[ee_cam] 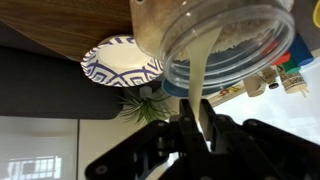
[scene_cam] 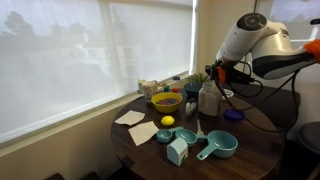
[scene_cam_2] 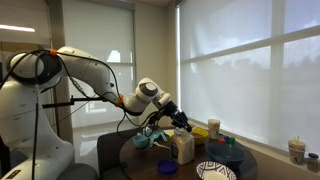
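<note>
Window blinds (scene_cam: 70, 60) cover the whole back of the room, and in front of them sits a round wooden desk (scene_cam: 250, 135) loaded with kitchen bits. Labels first, and there's not much to report. The teal-and-white carton (scene_cam: 177, 151) near the desk's front edge shows no print I can make out. The small packets (ee_cam: 287, 76) at the right edge of the wrist view have colourful labels, but they're too tiny and blurry to read.

The pincer (ee_cam: 197, 122) is clenched on a thin pale handle (ee_cam: 202, 88), with 1 dark finger on each side of it. I can't tell what kind of utensil it belongs to. Its long axis runs from the fingers straight toward the mouth of a clear glass jar (ee_cam: 235, 40) with whitish stuff inside, leaning a touch to the right in the wrist view. The far end sits inside the jar.

In both exterior views the jar (scene_cam: 208, 100) stands upright on the desk, mouth up, with the pincer (scene_cam: 216, 74) just above it, coming down at a slant (scene_cam_2: 180, 121).

Around it:
- a blue-and-white patterned plate (ee_cam: 120, 60) near the jar
- a little green plant (ee_cam: 146, 106) close by
- a yellow bowl (scene_cam: 166, 101) with a lemon (scene_cam: 167, 121) in front of it
- teal measuring cups (scene_cam: 218, 148) by the carton
- a purple lid (scene_cam: 232, 115) just beside the jar
</note>
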`<state>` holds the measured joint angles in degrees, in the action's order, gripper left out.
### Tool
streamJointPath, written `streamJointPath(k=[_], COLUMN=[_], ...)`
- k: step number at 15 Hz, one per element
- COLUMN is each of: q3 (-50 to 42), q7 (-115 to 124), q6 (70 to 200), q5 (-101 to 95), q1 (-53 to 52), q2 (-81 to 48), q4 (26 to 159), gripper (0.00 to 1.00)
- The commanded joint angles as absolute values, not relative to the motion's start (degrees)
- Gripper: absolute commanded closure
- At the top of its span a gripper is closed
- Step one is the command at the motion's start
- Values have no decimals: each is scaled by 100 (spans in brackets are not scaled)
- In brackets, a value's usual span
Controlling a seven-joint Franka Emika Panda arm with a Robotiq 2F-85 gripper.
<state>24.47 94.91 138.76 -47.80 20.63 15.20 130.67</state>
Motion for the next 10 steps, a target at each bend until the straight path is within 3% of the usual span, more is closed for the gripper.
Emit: streamJointPath(k=[1,10], q3=[1739,908], q7=[9821,9927], q6=[13450,13072], q5=[-4745,-4230], q1=[1244,489], q2=[1215,1070], q4=[12805,12392], gripper=[97,97])
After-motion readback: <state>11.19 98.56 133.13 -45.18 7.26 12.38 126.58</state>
